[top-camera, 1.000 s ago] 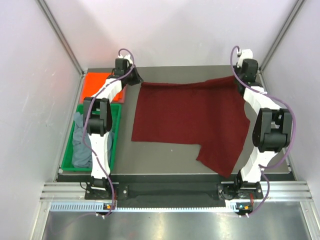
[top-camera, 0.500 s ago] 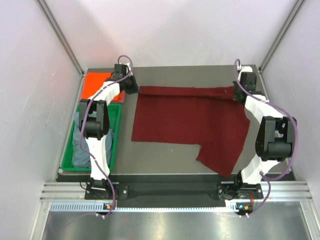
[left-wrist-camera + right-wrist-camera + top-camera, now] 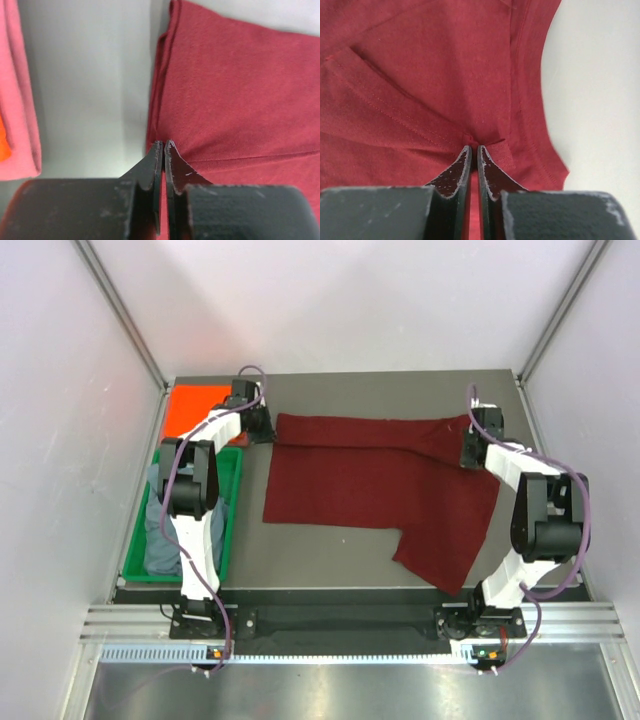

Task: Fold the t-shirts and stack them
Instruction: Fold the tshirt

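The dark maroon t-shirt (image 3: pixel 380 485) lies spread across the middle of the table, its far edge doubled over toward the front. At the shirt's far left corner, my left gripper (image 3: pixel 266 426) is shut on the cloth; in the left wrist view its tips (image 3: pixel 164 145) pinch the folded maroon edge (image 3: pixel 240 90). My right gripper (image 3: pixel 468 450) is shut on the far right part, and creases in the cloth (image 3: pixel 420 75) run from its tips (image 3: pixel 474 148). The orange t-shirt (image 3: pixel 195 405) lies folded at the far left. The grey-blue t-shirt (image 3: pixel 165 530) lies crumpled in the tray.
A green plastic tray (image 3: pixel 232 490) stands along the table's left side, just in front of the orange shirt, whose edge (image 3: pixel 15 100) shows left of my left gripper. Bare table (image 3: pixel 330 545) runs along the front. White walls close in on both sides.
Both grippers have come toward the front and lower, drawing the maroon shirt's far edge with them. That edge was raised on the right; it now lies folded flat on the shirt.
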### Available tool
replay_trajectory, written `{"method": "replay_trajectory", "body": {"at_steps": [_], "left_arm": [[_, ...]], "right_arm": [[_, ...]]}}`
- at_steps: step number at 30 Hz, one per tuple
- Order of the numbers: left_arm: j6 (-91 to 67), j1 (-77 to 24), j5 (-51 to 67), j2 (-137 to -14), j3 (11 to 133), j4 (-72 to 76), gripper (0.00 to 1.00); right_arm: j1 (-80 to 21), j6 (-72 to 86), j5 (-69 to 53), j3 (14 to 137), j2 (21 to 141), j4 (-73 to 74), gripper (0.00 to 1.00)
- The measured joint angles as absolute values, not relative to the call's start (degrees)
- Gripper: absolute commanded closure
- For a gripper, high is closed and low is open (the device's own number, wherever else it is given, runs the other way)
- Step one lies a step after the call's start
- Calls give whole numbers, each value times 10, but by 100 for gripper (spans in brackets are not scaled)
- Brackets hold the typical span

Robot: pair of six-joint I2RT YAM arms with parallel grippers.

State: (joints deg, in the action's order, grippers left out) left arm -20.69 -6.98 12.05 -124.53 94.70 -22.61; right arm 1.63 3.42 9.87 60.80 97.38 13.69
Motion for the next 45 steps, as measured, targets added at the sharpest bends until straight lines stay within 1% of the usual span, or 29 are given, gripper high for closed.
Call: {"method": "replay_trajectory", "body": {"at_steps": [2,3,4,6,8,10,14,16,19,25,30,33,39,45], "left_arm": [[-206,-70,115,-1244,944,-231,90],[-205,-70,113,-1243,943,-235,82],[-203,-70,113,-1242,943,-237,78],[-202,-70,112,-1239,943,-243,70],[-198,-70,109,-1231,945,-258,66],[-198,-71,103,-1222,951,-278,63],[-198,-74,100,-1204,969,-296,62],[-200,-76,113,-1196,977,-295,62],[-211,-80,157,-1194,982,-279,62],[-229,-87,213,-1220,999,-262,62],[-237,-87,218,-1267,1021,-257,62],[-239,-87,197,-1287,1024,-259,61],[-241,-87,171,-1307,1031,-267,61],[-241,-87,162,-1308,1034,-266,61]], "right_arm": [[14,45,97,602,974,140,87],[13,49,95,599,974,142,82],[13,53,93,598,973,145,74],[13,66,92,596,967,161,68],[13,76,93,597,955,178,62],[13,83,96,603,939,199,58],[13,85,94,645,929,226,55],[13,74,70,673,932,231,53],[13,44,12,725,959,232,47],[25,-14,-149,839,1081,241,47],[37,-58,-225,914,1176,274,47],[38,-82,-246,937,1208,288,47],[38,-116,-267,939,1234,303,48],[40,-141,-292,946,1246,310,51]]}}
